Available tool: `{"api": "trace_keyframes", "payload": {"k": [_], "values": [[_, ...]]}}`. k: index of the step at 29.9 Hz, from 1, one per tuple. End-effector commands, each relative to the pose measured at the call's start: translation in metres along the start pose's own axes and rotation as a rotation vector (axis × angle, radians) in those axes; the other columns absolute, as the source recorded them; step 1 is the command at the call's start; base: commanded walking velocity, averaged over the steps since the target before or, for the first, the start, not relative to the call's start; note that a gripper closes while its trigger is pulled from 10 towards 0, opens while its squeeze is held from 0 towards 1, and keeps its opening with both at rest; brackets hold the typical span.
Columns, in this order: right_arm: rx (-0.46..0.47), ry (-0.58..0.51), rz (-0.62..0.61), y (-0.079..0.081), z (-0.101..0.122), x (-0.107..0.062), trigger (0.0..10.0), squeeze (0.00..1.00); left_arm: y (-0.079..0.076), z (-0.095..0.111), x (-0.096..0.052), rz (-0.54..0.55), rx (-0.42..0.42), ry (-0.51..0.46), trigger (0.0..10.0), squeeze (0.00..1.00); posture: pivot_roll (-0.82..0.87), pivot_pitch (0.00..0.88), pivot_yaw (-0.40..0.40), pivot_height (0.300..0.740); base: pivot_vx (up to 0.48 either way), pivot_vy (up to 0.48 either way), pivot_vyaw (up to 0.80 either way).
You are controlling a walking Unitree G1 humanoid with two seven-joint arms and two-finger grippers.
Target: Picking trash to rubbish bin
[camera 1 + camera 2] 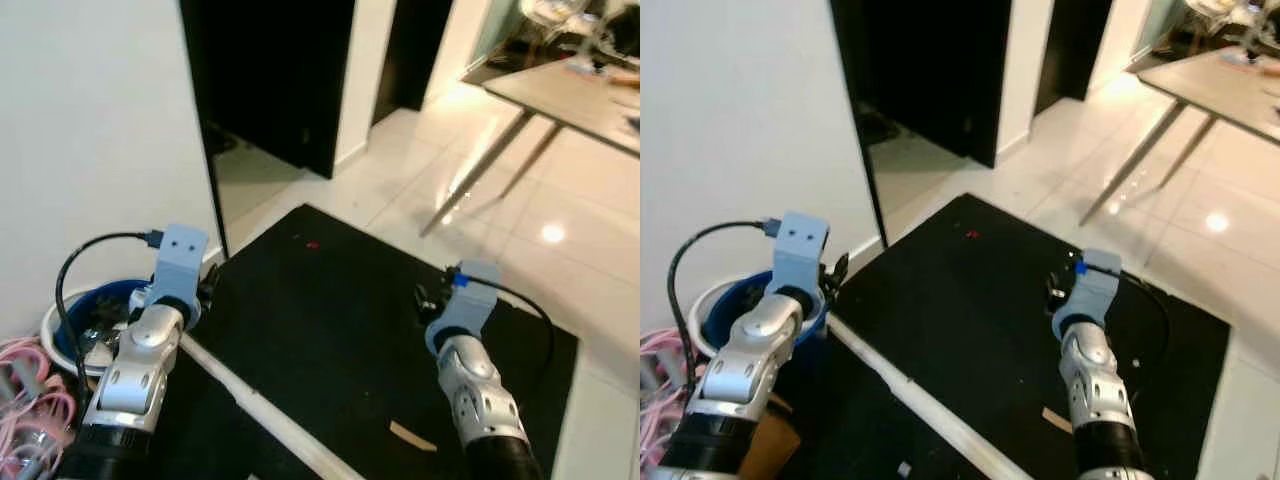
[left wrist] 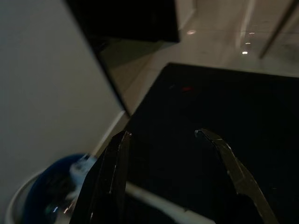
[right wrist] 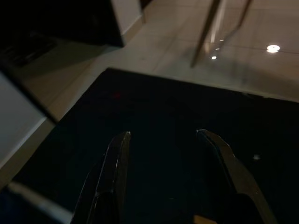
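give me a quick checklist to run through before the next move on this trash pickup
1. Left hand empty and open: ok, fingers spread with nothing between them.
2. Right hand empty and open: ok, same.
3. Rubbish bin located: ok, blue-lined bin beside the white wall, just ahead of the left arm.
4. Trash target spotted: ok, a tan scrap lies on the black mat beside the right arm; a small red speck lies farther off.
5. Strip of pale floor between the black mats: ok, it lies between the bin and the scrap.
6. Room left in the bin: cannot tell.
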State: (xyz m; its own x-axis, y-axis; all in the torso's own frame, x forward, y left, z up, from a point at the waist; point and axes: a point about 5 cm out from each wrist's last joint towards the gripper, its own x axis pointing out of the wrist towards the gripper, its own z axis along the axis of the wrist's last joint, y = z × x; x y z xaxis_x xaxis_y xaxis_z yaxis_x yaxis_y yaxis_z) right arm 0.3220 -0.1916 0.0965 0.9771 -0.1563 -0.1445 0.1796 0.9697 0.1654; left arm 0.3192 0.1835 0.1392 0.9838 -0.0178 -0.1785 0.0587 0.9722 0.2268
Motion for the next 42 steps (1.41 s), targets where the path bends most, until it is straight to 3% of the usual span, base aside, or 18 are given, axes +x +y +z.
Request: {"api": "trace_keyframes", "payload": {"k": [1,11,28,34,42], "values": [[0.000,0.018,-0.012,-0.003,-0.004,-0.002,10.0,0.00,-0.001,-0.001,0.000,0.001,0.000,0.005,10.0,0.00,0.04,0.063,0.016,0.740,0.000,0.000,-0.80],[0.003,0.016,-0.024,-0.005,-0.004,-0.003,10.0,0.00,0.003,-0.005,0.000,0.020,0.029,0.017,10.0,0.00,0.04,0.064,0.021,0.740,0.000,0.000,-0.80],[-0.009,0.023,-0.019,-0.002,-0.008,-0.005,10.0,0.00,0.002,0.001,-0.001,0.021,-0.032,-0.033,10.0,0.00,0.05,0.071,0.016,0.740,0.000,0.000,-0.80],[-0.015,0.019,-0.029,-0.006,-0.007,-0.004,10.0,0.00,0.009,-0.001,0.001,0.075,-0.003,-0.001,10.0,0.00,0.05,0.071,0.020,0.740,0.000,0.000,-0.80],[-0.025,0.013,-0.014,-0.005,-0.008,-0.006,10.0,0.00,0.008,0.002,0.003,0.046,-0.010,-0.021,10.0,0.00,0.05,0.070,0.023,0.740,0.000,0.000,-0.70]]}}
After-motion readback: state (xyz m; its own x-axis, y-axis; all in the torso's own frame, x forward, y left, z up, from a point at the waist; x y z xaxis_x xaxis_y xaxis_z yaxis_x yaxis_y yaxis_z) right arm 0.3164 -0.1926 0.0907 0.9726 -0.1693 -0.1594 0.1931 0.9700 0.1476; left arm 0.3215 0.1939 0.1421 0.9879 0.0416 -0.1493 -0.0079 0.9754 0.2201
